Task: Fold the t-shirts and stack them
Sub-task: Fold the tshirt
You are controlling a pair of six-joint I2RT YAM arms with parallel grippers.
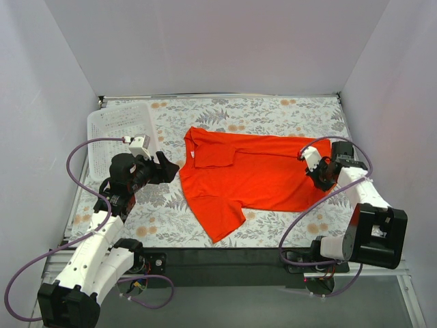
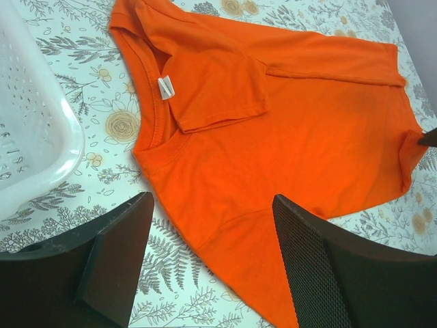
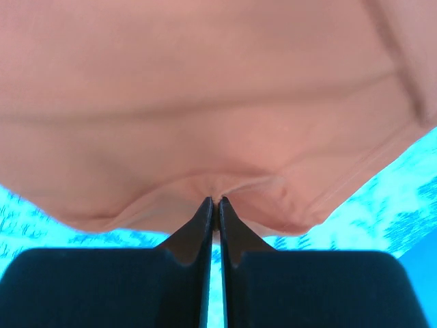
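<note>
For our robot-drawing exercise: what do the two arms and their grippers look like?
The left arm and right arm have white shells and black joint housings. A purple cable loops along each. Small white camera blocks sit at the wrists. The left gripper and right gripper have flat black fingers; the left's pads show a fine mesh texture.

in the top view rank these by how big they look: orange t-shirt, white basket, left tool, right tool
t-shirt, largest
white basket
left tool and right tool: smallest, and they look about alike, so no order between them
</note>
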